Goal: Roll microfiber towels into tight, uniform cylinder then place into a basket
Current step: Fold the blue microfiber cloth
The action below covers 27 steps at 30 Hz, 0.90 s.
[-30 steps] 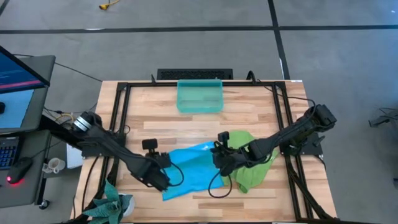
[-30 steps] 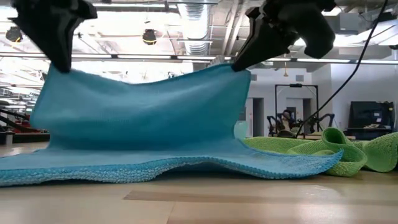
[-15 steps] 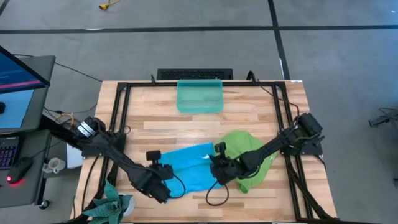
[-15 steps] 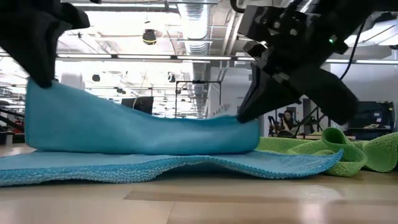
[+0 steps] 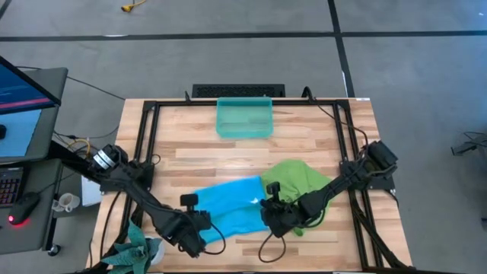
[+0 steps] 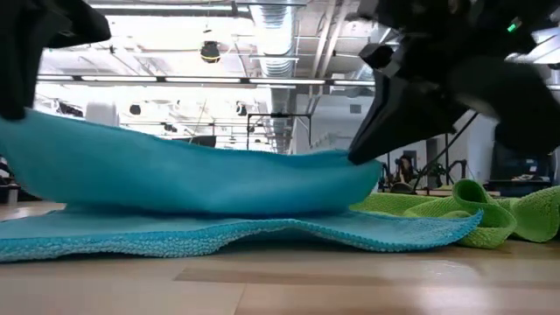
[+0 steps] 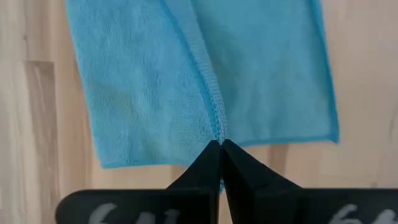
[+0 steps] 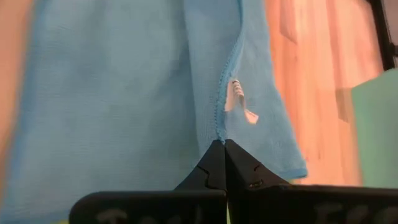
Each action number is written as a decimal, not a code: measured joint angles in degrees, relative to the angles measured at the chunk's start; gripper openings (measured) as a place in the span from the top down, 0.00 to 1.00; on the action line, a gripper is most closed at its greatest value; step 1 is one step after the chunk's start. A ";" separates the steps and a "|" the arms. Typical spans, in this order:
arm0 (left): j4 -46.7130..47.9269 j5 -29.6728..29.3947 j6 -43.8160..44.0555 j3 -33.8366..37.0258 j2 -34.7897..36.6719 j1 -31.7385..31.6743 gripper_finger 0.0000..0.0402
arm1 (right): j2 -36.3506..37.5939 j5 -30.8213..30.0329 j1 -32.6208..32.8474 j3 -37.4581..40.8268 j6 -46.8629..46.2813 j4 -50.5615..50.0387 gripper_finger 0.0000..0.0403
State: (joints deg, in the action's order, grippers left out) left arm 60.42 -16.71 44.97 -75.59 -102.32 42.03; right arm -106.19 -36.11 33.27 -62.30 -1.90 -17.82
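The sky-blue microfiber towel (image 5: 228,207) lies near the middle of the table, folded over on itself. Its lower layer (image 6: 219,236) is flat on the wood and its upper layer (image 6: 201,179) arches just above it. My left gripper (image 5: 199,227) is shut on the upper layer's left end and my right gripper (image 5: 268,215) is shut on its right end. The lime-green towel (image 5: 297,181) lies crumpled on the table to the right, partly under my right arm. The teal basket (image 5: 244,119) stands at the table's far edge. My left gripper pinches the blue towel's hemmed edge (image 7: 217,127) between its two shut fingers, coming steeply from above. The held end (image 6: 35,140) is lifted a little above the lower layer, and the cloth sags between the two grippers. My right gripper pinches the same hemmed edge (image 8: 217,127) between its shut fingers, close to the white tag (image 8: 239,102), slanting down from the right. That end (image 6: 363,171) hangs low, just above the lower layer.
Black frame rails (image 5: 146,152) run along the table's left and right sides. A teal-green spiky thing (image 5: 138,251) sits at the near left corner. A desk with a monitor (image 5: 23,91) stands off the table's left. Bare wood lies between the towels and the basket.
Both grippers have gone down and toward the table's near edge, staying shut on the blue towel. The held edge, which stood high like a curtain, has sunk and folded forward over the lower layer, which has stayed flat on the table.
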 joint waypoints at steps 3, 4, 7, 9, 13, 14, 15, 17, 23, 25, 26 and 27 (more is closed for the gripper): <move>0.00 0.04 0.62 0.00 0.00 0.57 1.00 | 0.00 0.06 1.12 0.02 -1.45 -0.14 0.98; 0.00 0.04 0.71 0.00 0.00 0.78 1.00 | 0.00 0.06 1.46 0.01 -1.79 -0.12 0.98; -0.28 0.73 0.79 0.02 0.00 1.24 1.00 | 0.00 0.25 2.05 0.00 -3.25 -0.19 0.98; -0.83 1.31 0.77 0.02 0.00 1.52 1.00 | 0.00 0.26 2.41 0.01 -4.13 -0.50 0.98; -2.30 1.49 0.80 0.02 0.00 1.63 1.00 | 0.00 0.33 2.74 0.00 -4.83 -0.75 0.98; -2.49 1.47 1.03 0.02 0.00 1.63 1.00 | 0.00 0.54 2.74 0.00 -5.20 -0.85 0.98; -2.59 1.47 1.24 0.02 0.00 1.63 1.00 | 0.00 0.95 2.74 0.00 -5.50 -1.00 0.98; -2.68 1.46 1.27 0.02 0.00 1.62 1.00 | 0.00 1.86 2.74 0.01 -5.72 -1.01 0.98; -2.72 2.13 1.25 0.02 0.00 1.63 1.00 | 0.00 3.04 2.71 0.00 -6.57 -0.99 0.98; -2.73 2.77 1.31 0.02 0.00 1.60 0.99 | 0.00 3.94 2.71 0.00 -7.08 -1.00 0.98; -2.73 2.87 1.46 0.02 0.00 1.60 0.98 | 0.00 4.47 2.71 0.00 -7.17 -0.99 0.98; -2.75 2.89 1.67 0.02 0.00 1.61 0.96 | 0.00 5.06 2.71 0.00 -7.21 -0.99 0.98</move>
State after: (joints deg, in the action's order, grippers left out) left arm 57.67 -13.82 46.64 -75.57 -102.32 43.64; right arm -106.19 -31.05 35.99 -62.30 -9.10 -18.81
